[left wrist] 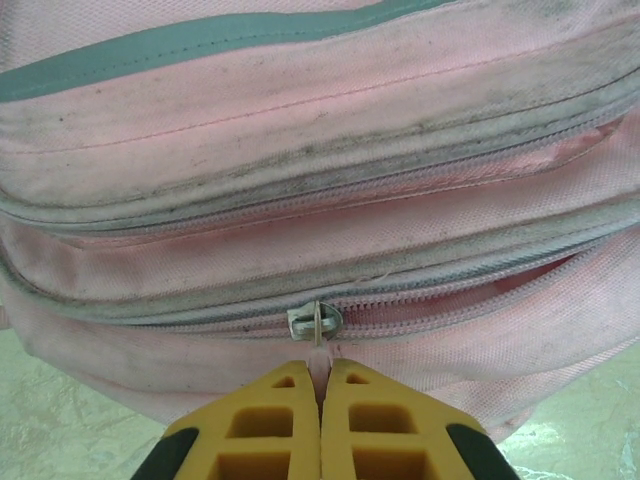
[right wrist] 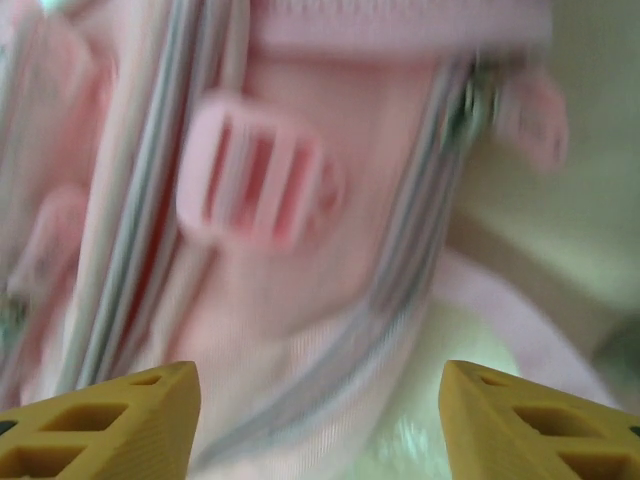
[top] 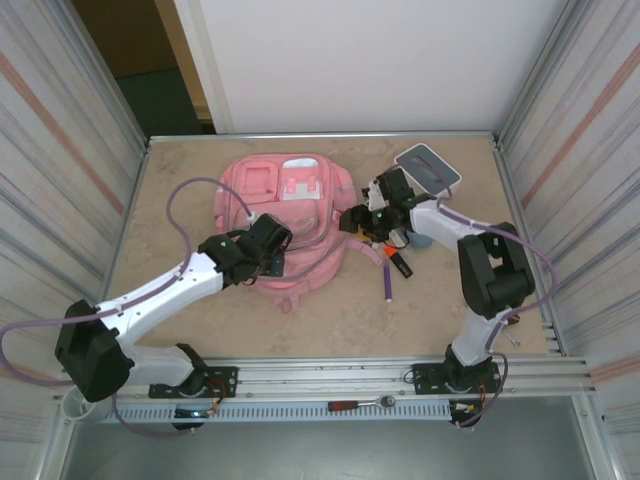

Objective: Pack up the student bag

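Observation:
The student bag point(top: 290, 205), a soft pink backpack, lies flat in the middle of the table. My left gripper point(top: 272, 248) is at its near edge. In the left wrist view the yellow fingers point(left wrist: 270, 415) are shut on the pink pull tab of a metal zipper slider point(left wrist: 315, 322), on a partly open zip of the bag point(left wrist: 320, 190). My right gripper point(top: 356, 220) hovers at the bag's right side. Its view is blurred; the gripper point(right wrist: 320, 405) stands open and holds nothing, above pink fabric and a pink buckle point(right wrist: 255, 180).
A white-and-grey box point(top: 430, 168) lies at the back right. An orange-and-black marker point(top: 400, 265) and a purple pen point(top: 386, 282) lie under the right arm. A red-handled tool point(top: 350, 405) rests on the front rail. Corrugated walls close both sides.

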